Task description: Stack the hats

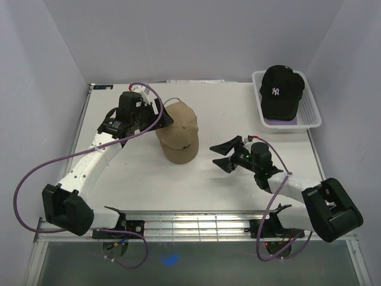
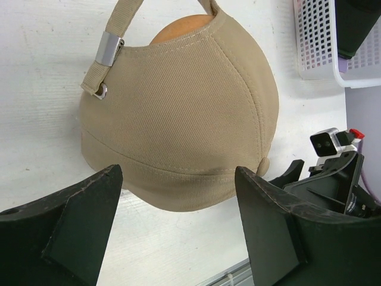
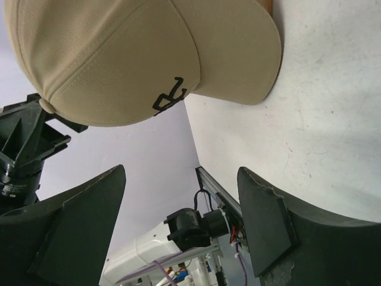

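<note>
A tan cap [image 1: 178, 134] with a black embroidered logo [image 3: 168, 98] sits on a wooden stand near the table's middle; the orange-brown wood [image 2: 181, 30] shows through its back opening. My left gripper [image 1: 165, 117] is open just left of it, jaws apart behind the cap's back [image 2: 184, 113], touching nothing. My right gripper [image 1: 225, 155] is open and empty to the cap's right, facing its brim [image 3: 238, 53]. A black cap [image 1: 281, 90] with a white logo lies on a lavender one [image 1: 275, 122] in the white basket [image 1: 314, 114]. Other hats are out of view.
The white mesh basket stands at the back right corner and shows in the left wrist view [image 2: 321, 42]. The metal rail [image 1: 196, 223] runs along the table's near edge. Purple cables [image 1: 36, 173] loop off both arms.
</note>
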Available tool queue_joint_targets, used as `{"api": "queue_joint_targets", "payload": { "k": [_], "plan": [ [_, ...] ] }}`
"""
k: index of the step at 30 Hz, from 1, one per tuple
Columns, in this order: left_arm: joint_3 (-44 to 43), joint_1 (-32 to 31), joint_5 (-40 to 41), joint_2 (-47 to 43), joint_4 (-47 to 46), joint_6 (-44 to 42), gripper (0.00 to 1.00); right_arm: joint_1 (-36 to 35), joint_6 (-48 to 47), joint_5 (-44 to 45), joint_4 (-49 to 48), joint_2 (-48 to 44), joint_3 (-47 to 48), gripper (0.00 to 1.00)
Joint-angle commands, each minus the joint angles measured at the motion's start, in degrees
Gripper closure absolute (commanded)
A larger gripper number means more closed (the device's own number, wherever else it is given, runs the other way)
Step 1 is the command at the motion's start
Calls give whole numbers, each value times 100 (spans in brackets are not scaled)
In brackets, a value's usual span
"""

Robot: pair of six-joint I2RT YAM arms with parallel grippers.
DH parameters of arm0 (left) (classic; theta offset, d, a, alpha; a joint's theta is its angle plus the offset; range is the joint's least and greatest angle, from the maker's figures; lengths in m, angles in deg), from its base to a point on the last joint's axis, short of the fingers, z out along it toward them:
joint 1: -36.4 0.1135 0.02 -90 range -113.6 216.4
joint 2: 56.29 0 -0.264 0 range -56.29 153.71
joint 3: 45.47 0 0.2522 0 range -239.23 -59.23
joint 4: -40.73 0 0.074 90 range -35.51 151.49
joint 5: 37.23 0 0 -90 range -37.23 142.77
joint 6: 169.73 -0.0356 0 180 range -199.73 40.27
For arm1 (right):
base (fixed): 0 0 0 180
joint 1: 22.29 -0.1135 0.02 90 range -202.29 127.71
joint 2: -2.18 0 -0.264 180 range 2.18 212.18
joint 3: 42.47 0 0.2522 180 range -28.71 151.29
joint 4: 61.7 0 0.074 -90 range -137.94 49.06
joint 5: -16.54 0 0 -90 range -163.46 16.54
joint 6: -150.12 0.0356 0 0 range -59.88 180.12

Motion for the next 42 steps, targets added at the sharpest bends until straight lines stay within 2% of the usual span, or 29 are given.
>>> {"api": "queue_joint_targets", "payload": {
  "k": [1,5,7,11,13,17,20,24,28,32,36,42],
  "plan": [
    [-153,-17,-4,-86,4,-80,14,171,-671,69,979,-329,518,19],
    [-144,-17,-30,-112,-40,-80,14,696,-1373,-114,2260,-575,1168,18],
    [-205,-17,-39,-139,-14,-89,14,1040,-1760,-351,2518,-628,1442,18],
    [-468,-17,40,-332,153,-211,14,2601,-2104,-1685,2817,-393,2450,17],
    [-635,-17,127,-420,197,-308,13,3149,-2375,-1925,3309,-251,2917,18],
    [-952,-8,163,-561,346,-483,13,4272,-2193,-2260,3345,301,3604,19],
    [-1206,-8,-3,-570,443,-572,13,4740,-2026,-2225,3310,750,4070,22],
    [-1269,-8,-285,-657,426,-546,13,4970,-2174,-1813,3696,1532,4685,24],
    [-1251,-8,-636,-745,373,-449,13,5014,-2912,-1364,4531,2183,5703,26],
    [-1207,-8,-909,-807,347,-396,13,5075,-3334,-1110,4610,2797,6134,29],
    [-1198,-8,-918,-860,408,-458,13,5102,-3861,-626,5382,3124,6627,28],
    [-1155,-8,-1006,-877,373,-405,13,5172,-4327,-414,5428,3230,6444,28]
  ]
}}
